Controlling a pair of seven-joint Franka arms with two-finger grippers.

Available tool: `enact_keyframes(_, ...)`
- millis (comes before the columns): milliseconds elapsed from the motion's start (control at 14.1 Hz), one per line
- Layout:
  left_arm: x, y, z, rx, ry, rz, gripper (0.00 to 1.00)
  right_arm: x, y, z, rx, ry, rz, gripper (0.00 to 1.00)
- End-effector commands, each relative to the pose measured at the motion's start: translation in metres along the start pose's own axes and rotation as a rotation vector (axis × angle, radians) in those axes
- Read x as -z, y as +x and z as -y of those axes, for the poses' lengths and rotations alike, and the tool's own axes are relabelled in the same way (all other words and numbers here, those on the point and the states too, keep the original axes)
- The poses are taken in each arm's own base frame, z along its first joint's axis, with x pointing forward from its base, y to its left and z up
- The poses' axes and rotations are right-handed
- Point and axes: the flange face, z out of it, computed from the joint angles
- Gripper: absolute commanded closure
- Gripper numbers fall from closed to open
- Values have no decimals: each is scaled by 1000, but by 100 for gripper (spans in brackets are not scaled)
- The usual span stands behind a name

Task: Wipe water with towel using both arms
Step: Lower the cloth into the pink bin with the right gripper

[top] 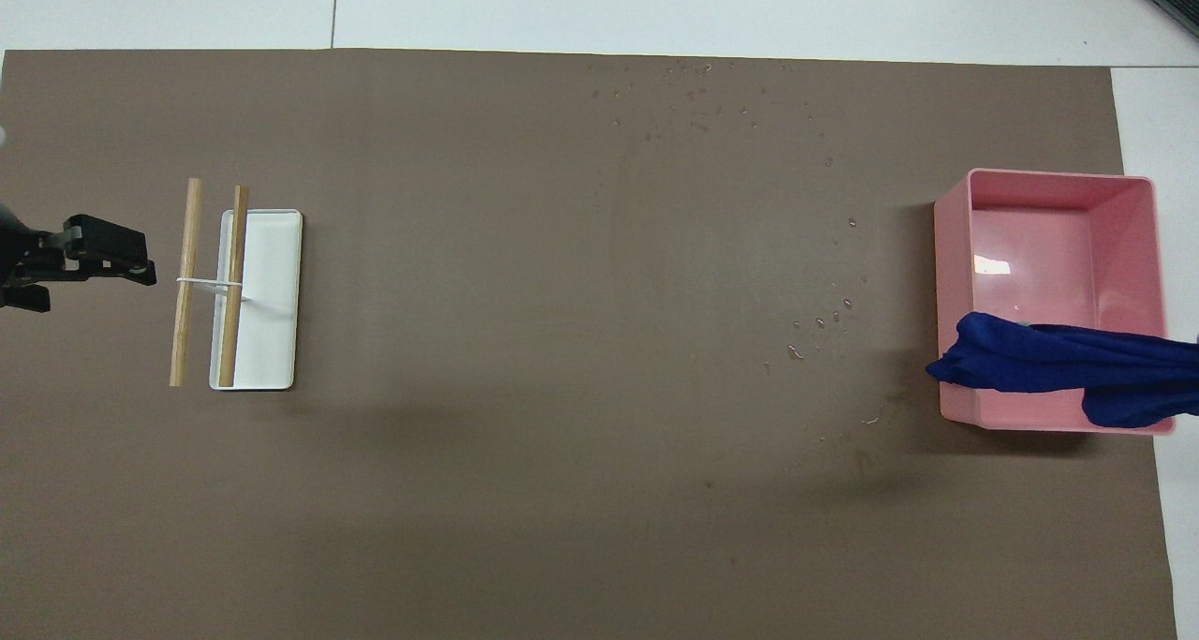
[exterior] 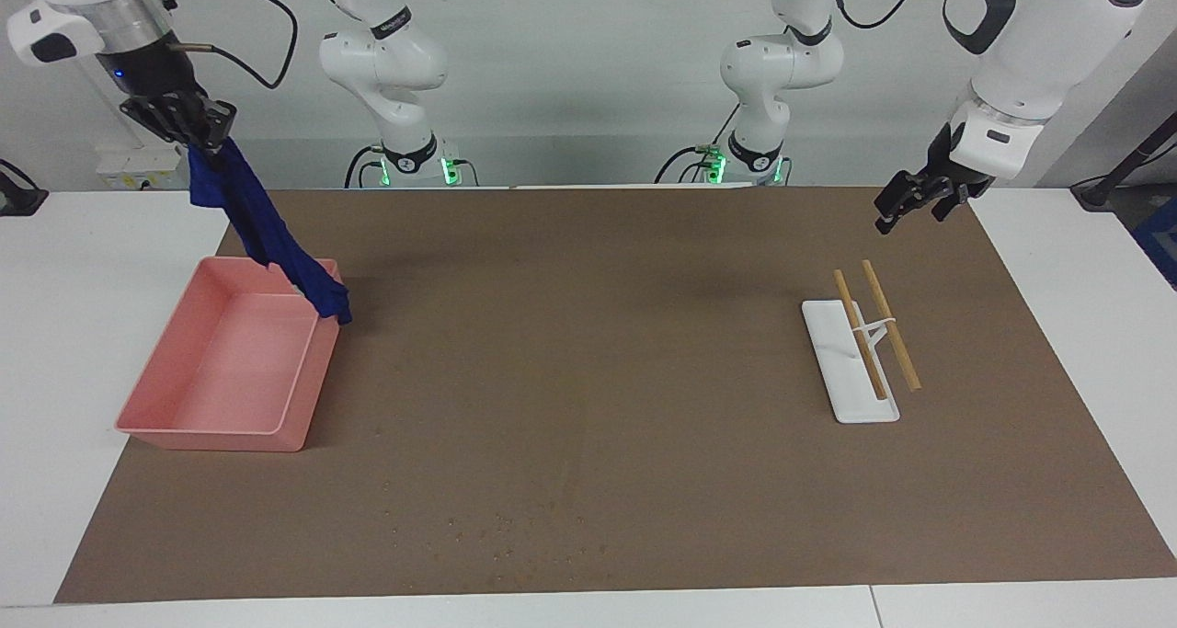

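The towel [exterior: 262,228] hangs from the right tool [exterior: 188,131], which is pinched tight on the cloth's top end, high above the worktop's [exterior: 83,269] white margin at the right arm's end. From that grip the blue cloth drapes as one long twisted strand, slanting down toward the middle of the worktop; its lower end reaches the robot-side corner of the pink tray [exterior: 184,426], at the rim where tray meets the brown mat [exterior: 588,380], though whether it rests on the rim or just clears it cannot be told. In the overhead view the towel [top: 1049,364] crosses the robot-side part of the pink tray [top: 1049,190], its long axis running along the worktop's length, with the free tip just past the tray's wall on the side toward the left arm's end. The right arm's wrist points straight down, raised well above the tray. The left tool [exterior: 906,207] hangs over the mat near the left arm's end, its fingers spread wide and holding nothing; that arm waits, its wrist angled down toward the wooden sticks [exterior: 874,329] tied with a white band, one lying across the white slab [exterior: 846,380]. Water droplets [exterior: 515,531] speckle the mat at its edge farthest from the robots, well apart from the towel.
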Motion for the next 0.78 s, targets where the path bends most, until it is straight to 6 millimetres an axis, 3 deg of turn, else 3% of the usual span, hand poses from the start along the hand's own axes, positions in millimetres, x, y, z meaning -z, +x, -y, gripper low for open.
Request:
enact_keyframes(0, 4, -9, -8, -52, 23, 1, 0, 6, 8, -33, 37, -48, -30, 100)
enact_keyframes(142, 5, -10, -11, -71, 23, -2, 0, -4, 16, -52, 63, -56, -65, 100)
enact_keyframes(283, 4, -10, -16, -77, 24, -4, 0, -27, 28, -64, 90, -66, -97, 100)
enact_keyframes(708, 4, -11, -20, -107, 70, -13, 0, -142, 46, -64, 109, -64, -118, 100)
